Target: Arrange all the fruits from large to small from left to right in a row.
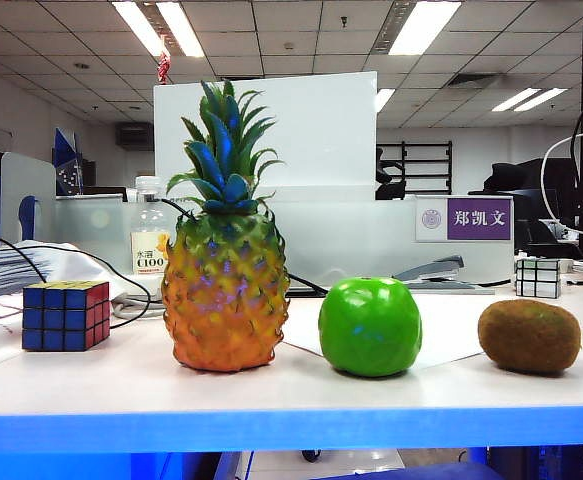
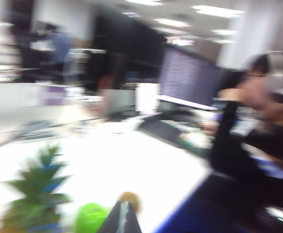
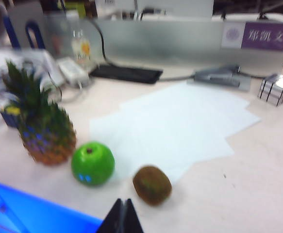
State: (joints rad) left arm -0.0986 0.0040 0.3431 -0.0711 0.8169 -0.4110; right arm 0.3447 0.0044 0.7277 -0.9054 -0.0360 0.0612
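Since pineapple (image 1: 225, 290), apple (image 1: 370, 326), kiwi (image 1: 529, 336) already sit large-to-small on desk (image 1: 271, 395) — we judge row done; left tool (image 2: 123, 219), right tool (image 3: 123, 217) both clenched, empty, aloft — next: just park.

A colourful Rubik's cube (image 1: 66, 315) sits at the left edge of the table; a drink bottle (image 1: 149, 240) stands behind it, a grey stapler (image 1: 431, 272) and a silver cube (image 1: 538, 277) at right, white paper sheets (image 3: 180, 126) mid-table

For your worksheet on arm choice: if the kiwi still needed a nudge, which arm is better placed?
Probably the right. Its shut pincer hangs high up, facing the kiwi; the left pincer, also shut, sits farther off, beyond the apple.
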